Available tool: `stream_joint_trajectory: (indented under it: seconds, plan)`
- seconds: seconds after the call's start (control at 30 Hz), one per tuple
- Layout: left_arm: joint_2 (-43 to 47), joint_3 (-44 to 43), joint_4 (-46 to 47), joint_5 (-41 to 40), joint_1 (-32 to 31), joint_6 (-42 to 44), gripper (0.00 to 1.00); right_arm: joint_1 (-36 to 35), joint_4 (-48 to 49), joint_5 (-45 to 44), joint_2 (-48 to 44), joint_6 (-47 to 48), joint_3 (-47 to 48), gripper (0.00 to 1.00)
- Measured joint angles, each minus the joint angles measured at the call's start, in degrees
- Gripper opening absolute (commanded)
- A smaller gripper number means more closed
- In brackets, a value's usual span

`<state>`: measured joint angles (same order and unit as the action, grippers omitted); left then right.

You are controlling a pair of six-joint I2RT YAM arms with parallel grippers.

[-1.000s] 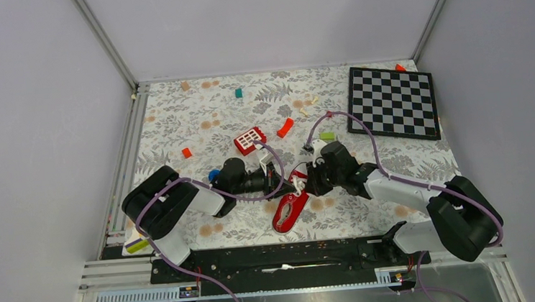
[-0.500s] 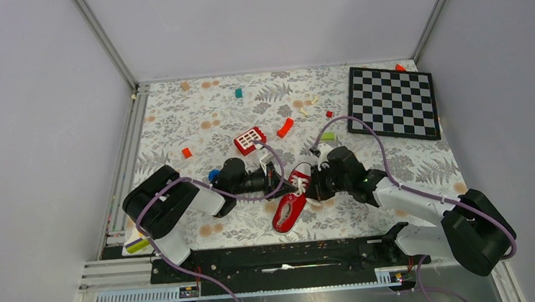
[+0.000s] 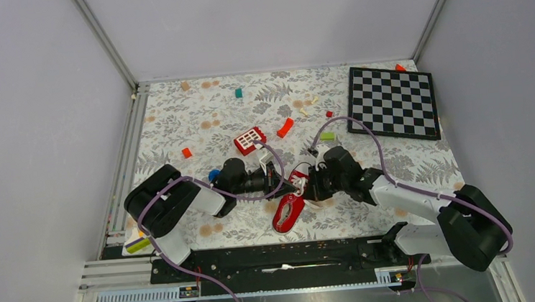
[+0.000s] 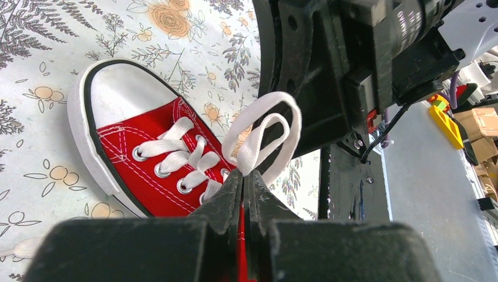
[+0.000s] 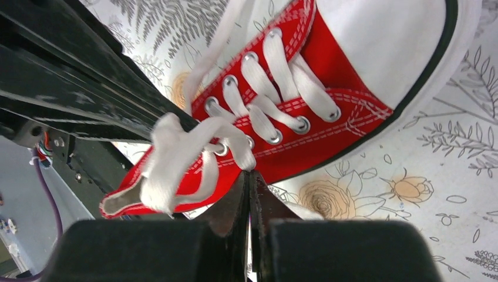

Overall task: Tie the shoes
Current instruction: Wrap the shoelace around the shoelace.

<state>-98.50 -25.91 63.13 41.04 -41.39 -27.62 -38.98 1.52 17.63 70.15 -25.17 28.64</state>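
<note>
While the step in hand looks to be the making of the bow, the left hand (image 4: 244,176), at the lower middle of its wrist view, is closed tight on a lace loop (image 4: 262,132) that stands up out of its fingertips above the top eyelets. The shoe (image 3: 289,210) lies on the flowered worktop (image 3: 197,120) a little below the centre of the overhead view, its heel end toward the bottom of the frame and its laced front up between the two hands. To the right, the right hand (image 5: 249,175) is closed as well, its fingertips pressed together just beside a bunch of lace (image 5: 176,155) near the upper eyelets; whether any lace is nipped between them I cannot tell. By my reckoning no knot is drawn snug yet. The next move calls for one loop to be wrapped round and passed under the other, then both drawn apart evenly, with the shoe kept from sliding and neither loop let slip
</note>
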Motion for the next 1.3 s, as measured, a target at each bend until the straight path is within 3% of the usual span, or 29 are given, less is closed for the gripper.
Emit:
stream_joint_trajectory:
  seconds: [0.77,1.3]
  plan:
    - [-0.3,0.0,0.5,0.8,0.2,-0.6,0.0,0.0,-10.1,-6.0,-5.4,5.8,8.5,0.0]
    - [-1.0,0.0,1.1,1.8,0.3,-1.4,0.0,-0.1,-9.6,-7.5,2.0,7.4,16.9,0.0]
